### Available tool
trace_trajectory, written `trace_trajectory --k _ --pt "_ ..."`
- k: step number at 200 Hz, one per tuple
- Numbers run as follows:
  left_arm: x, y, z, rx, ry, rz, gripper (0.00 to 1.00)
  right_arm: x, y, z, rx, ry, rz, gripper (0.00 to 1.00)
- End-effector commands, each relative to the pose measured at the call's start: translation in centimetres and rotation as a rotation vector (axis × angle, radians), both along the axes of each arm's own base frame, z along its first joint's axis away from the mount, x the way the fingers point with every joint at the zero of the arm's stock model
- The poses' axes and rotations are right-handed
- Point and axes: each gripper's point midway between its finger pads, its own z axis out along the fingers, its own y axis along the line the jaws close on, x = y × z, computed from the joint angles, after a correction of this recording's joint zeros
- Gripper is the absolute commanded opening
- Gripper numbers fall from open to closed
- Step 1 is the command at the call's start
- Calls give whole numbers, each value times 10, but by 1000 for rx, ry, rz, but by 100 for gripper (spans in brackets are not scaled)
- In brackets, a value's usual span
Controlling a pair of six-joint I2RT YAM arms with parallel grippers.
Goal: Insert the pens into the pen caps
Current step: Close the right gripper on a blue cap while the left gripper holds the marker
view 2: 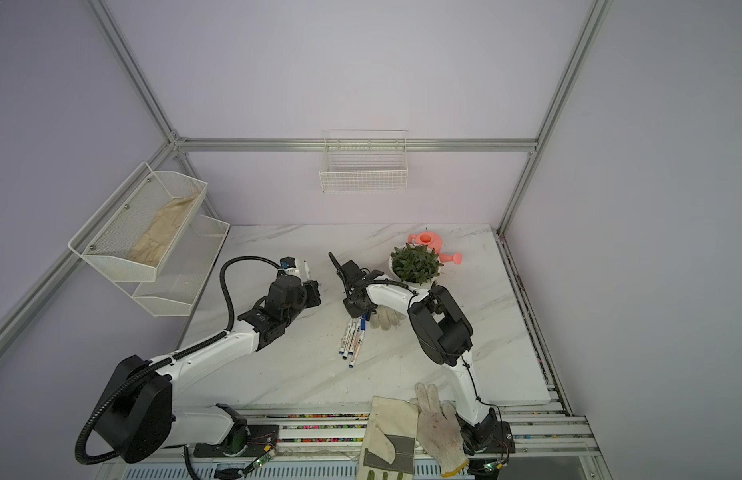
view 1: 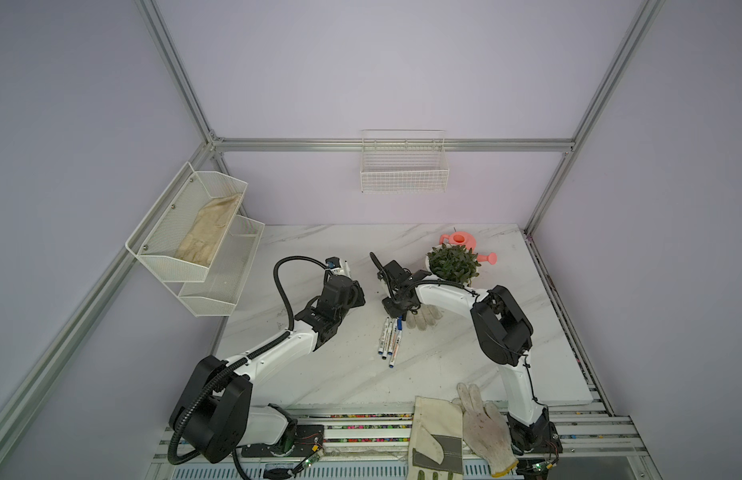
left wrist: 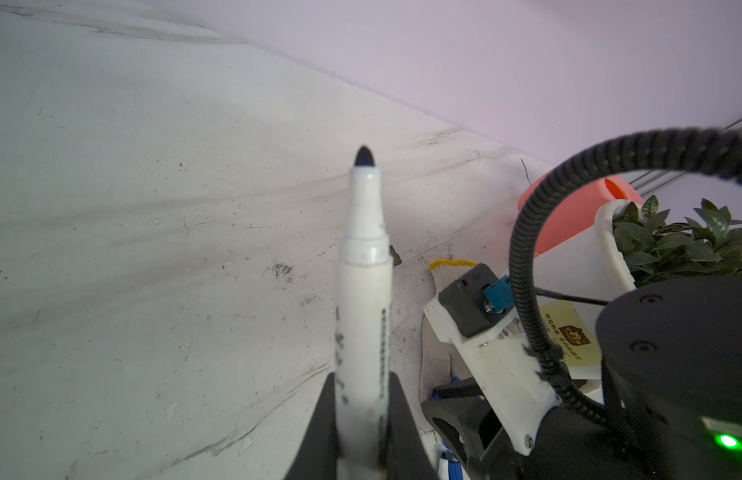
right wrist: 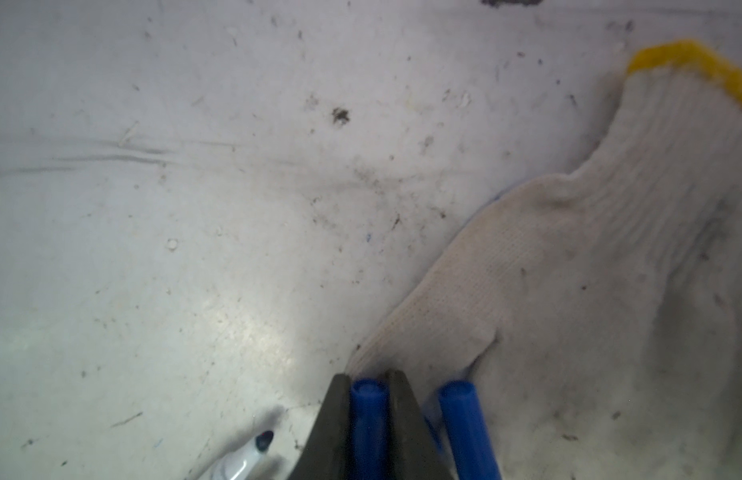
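Left gripper [left wrist: 361, 386] clamps the white uncapped marker pen [left wrist: 363, 291] by its stiff, light barrel (slippery plastic, I'd guess); right gripper [right wrist: 368, 379] pinches a short blue cap [right wrist: 367, 428] beside the white knitted glove [right wrist: 568, 291].

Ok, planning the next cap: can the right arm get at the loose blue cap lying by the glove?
Probably yes, but later: the spare blue cap lies bare between the right gripper and the knitted glove, but its fingers are full with the gripped blue cap.
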Motion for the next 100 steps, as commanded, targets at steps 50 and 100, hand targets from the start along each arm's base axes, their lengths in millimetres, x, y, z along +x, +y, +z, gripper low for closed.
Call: trace_trajectory --k 50,100 --pt "0 -8 -1 22 -13 -52 0 -1 16 30 70 -10 48 5" --pt "-1 -10 -2 16 -9 -63 0 11 13 23 53 -66 23 5"
